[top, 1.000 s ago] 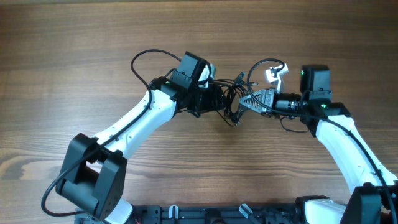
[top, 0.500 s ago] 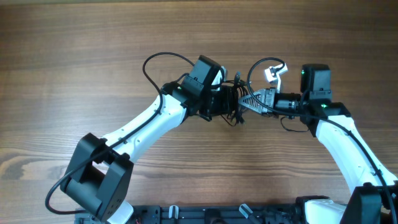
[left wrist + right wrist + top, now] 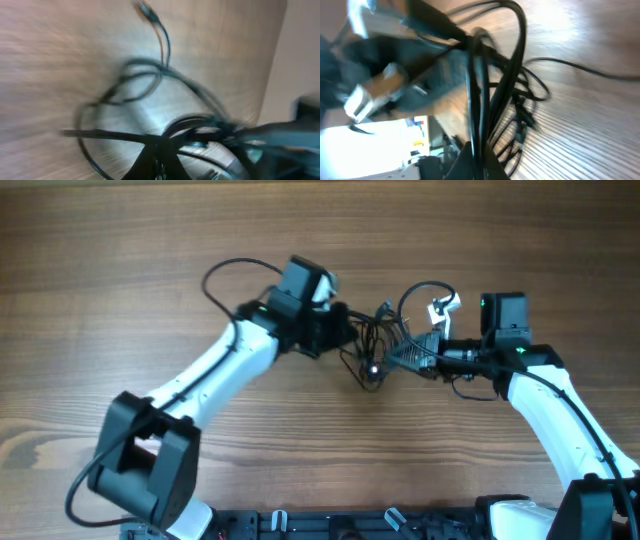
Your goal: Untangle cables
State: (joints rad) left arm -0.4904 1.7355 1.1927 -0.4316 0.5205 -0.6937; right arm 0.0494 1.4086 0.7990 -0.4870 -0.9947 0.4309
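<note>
The cables (image 3: pixel 372 348) are a knot of thin black cords between my two grippers at the table's middle. In the overhead view my left gripper (image 3: pixel 350 336) is shut on strands at the knot's left side. My right gripper (image 3: pixel 393 356) is shut on strands at its right side. The right arm's own cable loops by its white wrist camera mount. The left wrist view is blurred: the left gripper (image 3: pixel 160 162) pinches a taut strand, with cable loops (image 3: pixel 150 75) and a small plug end (image 3: pixel 145 8) beyond. In the right wrist view the right gripper (image 3: pixel 481 160) clamps cable strands (image 3: pixel 472 90) running straight up.
The wooden table (image 3: pixel 120 260) lies bare around the tangle. The left arm's own thicker black cable (image 3: pixel 225 275) arches behind its wrist. The arm bases (image 3: pixel 340 525) stand along the near edge.
The left gripper has shut on the cable strands and drawn back to the left. The knot is stretched wider between the grippers. The right gripper has shifted slightly toward the near edge.
</note>
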